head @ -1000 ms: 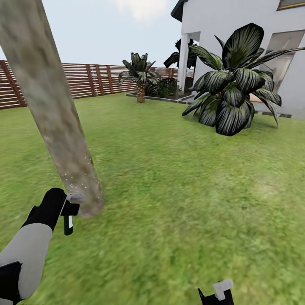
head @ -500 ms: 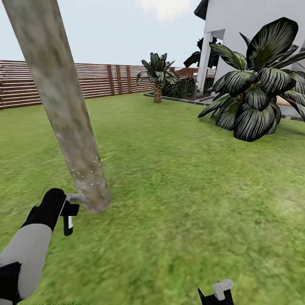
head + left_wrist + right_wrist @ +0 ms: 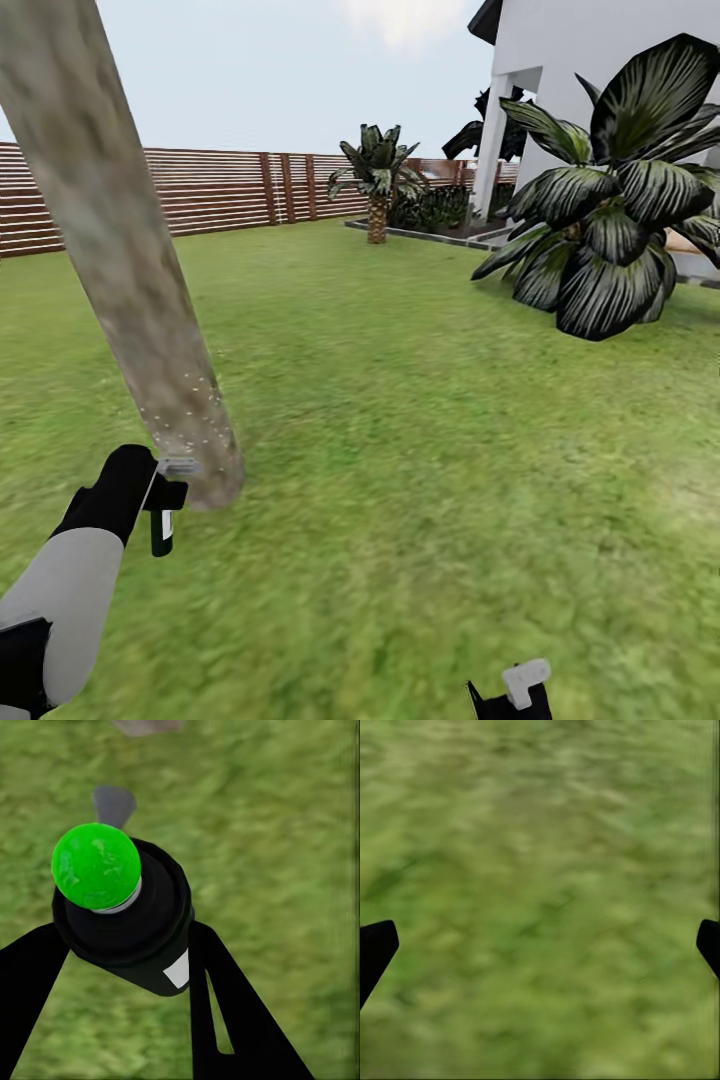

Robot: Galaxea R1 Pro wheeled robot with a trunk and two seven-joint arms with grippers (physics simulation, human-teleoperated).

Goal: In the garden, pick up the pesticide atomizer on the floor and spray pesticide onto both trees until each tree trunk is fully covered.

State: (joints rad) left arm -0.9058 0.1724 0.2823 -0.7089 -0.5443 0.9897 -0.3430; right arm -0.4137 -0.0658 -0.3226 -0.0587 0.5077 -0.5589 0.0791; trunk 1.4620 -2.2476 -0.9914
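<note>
Atomizer (image 3: 162,522) sits clamped between the left gripper (image 3: 150,492) fingers, hanging roughly upright, grey nozzle (image 3: 178,466) on top and pointing at the trunk base. In the left wrist view the bottle (image 3: 131,919) is pinched between both black fingers (image 3: 225,1012), white label (image 3: 178,970) facing the camera, with a bright green ball (image 3: 96,865) on the end nearest the lens. Nozzle tip is just beside the tree trunk (image 3: 125,260); can't tell if it touches. Trunk leans, mottled grey-beige, small white specks (image 3: 190,420) dotted over its lower part near the grass (image 3: 420,450).

Around: brown slat fence (image 3: 220,188) at the back, short palm (image 3: 376,175) by paving, big dark broad-leaf plant (image 3: 610,220) in front of a white house (image 3: 600,60). Nothing between nozzle and trunk.

Left arm (image 3: 70,590) reaches forward and up from the lower left corner of the head view, wrist near the trunk foot. Right gripper (image 3: 512,695) sits low at the frame's bottom edge; right wrist view shows its fingertips (image 3: 375,949) spread wide apart over bare grass, holding nothing.
</note>
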